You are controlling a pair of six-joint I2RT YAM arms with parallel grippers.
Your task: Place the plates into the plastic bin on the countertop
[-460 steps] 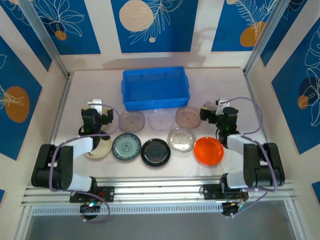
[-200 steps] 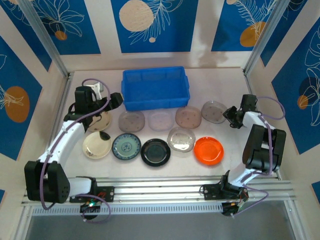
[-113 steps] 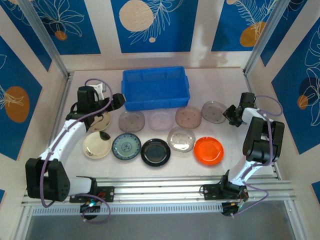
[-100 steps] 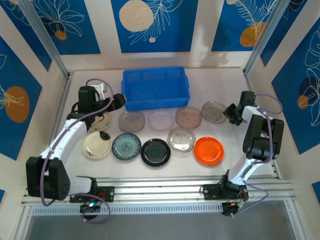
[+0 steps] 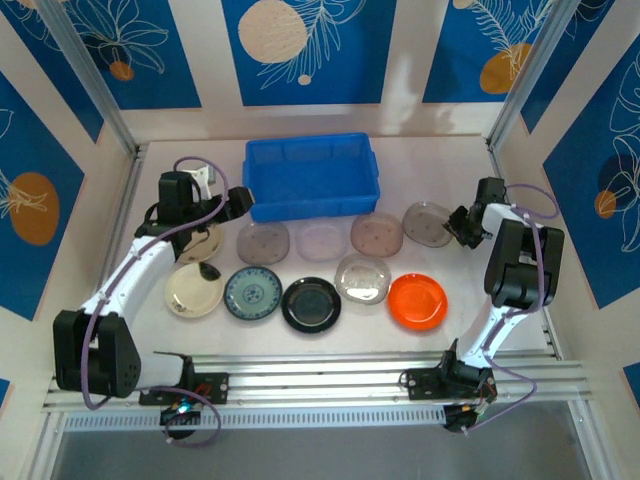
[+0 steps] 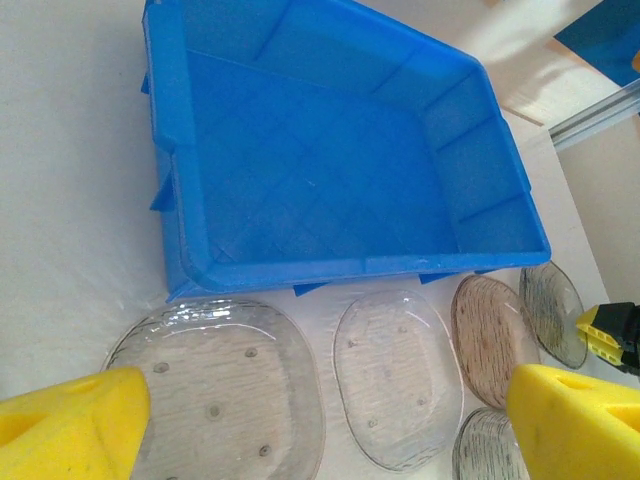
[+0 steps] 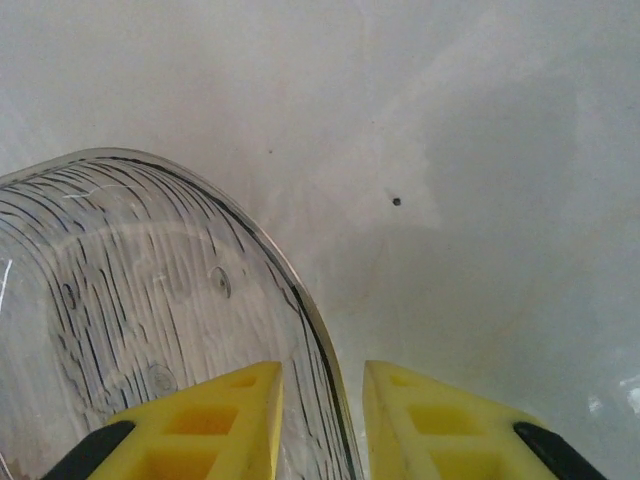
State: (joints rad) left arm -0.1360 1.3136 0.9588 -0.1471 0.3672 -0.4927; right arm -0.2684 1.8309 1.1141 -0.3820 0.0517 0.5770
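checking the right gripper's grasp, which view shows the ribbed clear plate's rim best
Right wrist: the ribbed clear plate is close up, its rim passing between the right gripper's yellow fingers. Top external shows the whole plate small, gripper at its right edge. Left wrist catches it far off, beside a brownish plate.

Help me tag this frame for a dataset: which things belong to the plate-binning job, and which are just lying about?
Belongs to the job:
blue bin; orange plate; black plate; teal plate; cream plate; translucent plates; left gripper; right gripper, straddling the grey plate's rim.

Not part of it:
metal rails; patterned walls.
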